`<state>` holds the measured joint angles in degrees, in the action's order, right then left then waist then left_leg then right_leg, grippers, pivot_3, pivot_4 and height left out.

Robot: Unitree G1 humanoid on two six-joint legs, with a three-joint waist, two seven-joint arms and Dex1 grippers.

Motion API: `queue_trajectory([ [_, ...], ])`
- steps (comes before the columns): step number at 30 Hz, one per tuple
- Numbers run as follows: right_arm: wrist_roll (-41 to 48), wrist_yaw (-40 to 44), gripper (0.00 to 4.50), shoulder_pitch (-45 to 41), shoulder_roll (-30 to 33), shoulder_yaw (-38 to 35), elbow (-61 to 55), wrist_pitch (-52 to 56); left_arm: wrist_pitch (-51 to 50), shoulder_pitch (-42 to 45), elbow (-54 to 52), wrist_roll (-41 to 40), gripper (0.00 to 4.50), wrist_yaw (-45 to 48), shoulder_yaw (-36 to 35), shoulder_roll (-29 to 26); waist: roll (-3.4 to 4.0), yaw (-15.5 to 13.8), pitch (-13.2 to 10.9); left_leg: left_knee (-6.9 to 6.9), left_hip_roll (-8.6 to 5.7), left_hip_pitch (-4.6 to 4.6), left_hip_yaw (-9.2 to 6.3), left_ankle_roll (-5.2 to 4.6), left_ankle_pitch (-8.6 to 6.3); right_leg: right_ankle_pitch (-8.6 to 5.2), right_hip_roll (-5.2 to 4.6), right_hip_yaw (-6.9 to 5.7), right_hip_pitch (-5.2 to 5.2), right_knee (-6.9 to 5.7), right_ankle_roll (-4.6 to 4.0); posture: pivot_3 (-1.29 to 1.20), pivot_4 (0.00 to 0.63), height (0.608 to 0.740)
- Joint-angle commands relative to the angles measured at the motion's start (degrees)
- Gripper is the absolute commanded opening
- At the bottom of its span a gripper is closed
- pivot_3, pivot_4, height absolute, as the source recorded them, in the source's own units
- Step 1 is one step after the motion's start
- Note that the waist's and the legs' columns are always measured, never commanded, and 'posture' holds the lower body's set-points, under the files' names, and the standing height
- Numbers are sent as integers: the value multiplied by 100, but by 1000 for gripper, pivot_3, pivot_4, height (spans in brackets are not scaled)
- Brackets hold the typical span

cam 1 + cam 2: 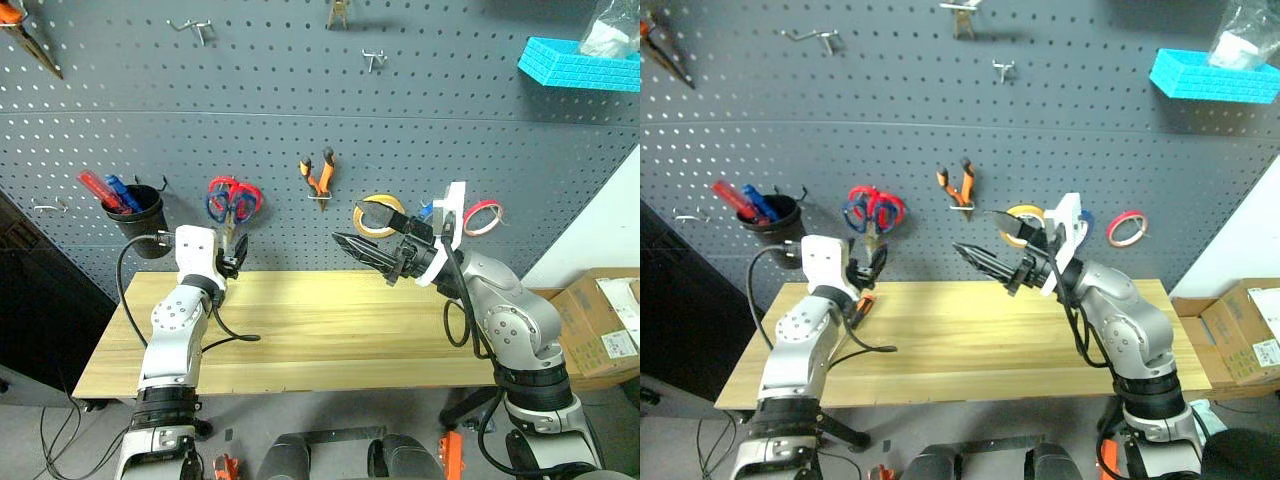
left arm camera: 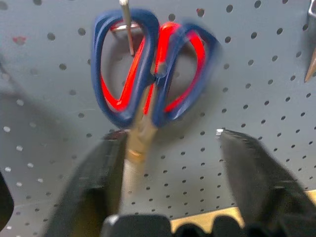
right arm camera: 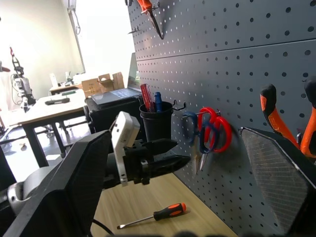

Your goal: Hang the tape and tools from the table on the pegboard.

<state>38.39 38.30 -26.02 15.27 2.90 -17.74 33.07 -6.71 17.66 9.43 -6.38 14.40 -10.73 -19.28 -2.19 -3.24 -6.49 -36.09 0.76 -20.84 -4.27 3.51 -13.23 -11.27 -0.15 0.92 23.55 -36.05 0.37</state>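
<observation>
Lying below left tool (image 3: 165,153): screwdriver (image 3: 153,216)

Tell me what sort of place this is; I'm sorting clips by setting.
Probably a workshop or lab tool corner: a grey pegboard with hooks carrying scissors, pliers and tape rolls, above a wooden table.

Table (image 1: 330,340): pale wood planks, below the pegboard (image 1: 300,120). Screwdriver (image 3: 153,216) lies on it, far left, near the board.
</observation>
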Motion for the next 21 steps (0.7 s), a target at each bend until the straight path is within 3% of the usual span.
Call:
queue_trajectory([
  [1, 101, -45, 4500, -64, 56, -153, -228, -12, 184, 119, -47, -3, 4397, 11, -41, -71, 0, 29, 0, 0, 0, 0, 0, 0, 0, 0, 0, 0, 0, 0, 0, 139, 56, 740],
  [5, 97, -69, 4500, -8, 85, -150, -271, -5, 46, -121, -192, 12, 4456, 4, 8, -47, 1, 42, -1, 2, 1, 1, -1, 0, 0, 0, 0, 0, 0, 0, 0, 136, 60, 740],
  [10, 133, -130, 4500, 256, 165, -65, -494, 126, -590, -1078, -807, -190, 4456, -180, -300, 37, 10, 103, -11, 5, 2, 0, 3, -2, -4, -4, -1, 5, 1, 7, -2, 134, 88, 740],
  [14, -228, -95, 4500, 458, 319, 390, -573, 192, -1025, -1512, -1197, -242, 4456, -257, -597, -147, 18, 170, -58, 4, 9, -1, -5, -3, -5, -9, 0, -6, 5, 2, -8, 149, 116, 740],
  [21, -1171, -482, 4500, 101, -156, 1426, 47, 174, -1723, -852, -507, -341, 4456, 22, -746, -794, 65, 170, -291, -1, 10, -3, -14, 1, -8, -12, -8, -21, 9, 5, -11, 171, 175, 740],
])
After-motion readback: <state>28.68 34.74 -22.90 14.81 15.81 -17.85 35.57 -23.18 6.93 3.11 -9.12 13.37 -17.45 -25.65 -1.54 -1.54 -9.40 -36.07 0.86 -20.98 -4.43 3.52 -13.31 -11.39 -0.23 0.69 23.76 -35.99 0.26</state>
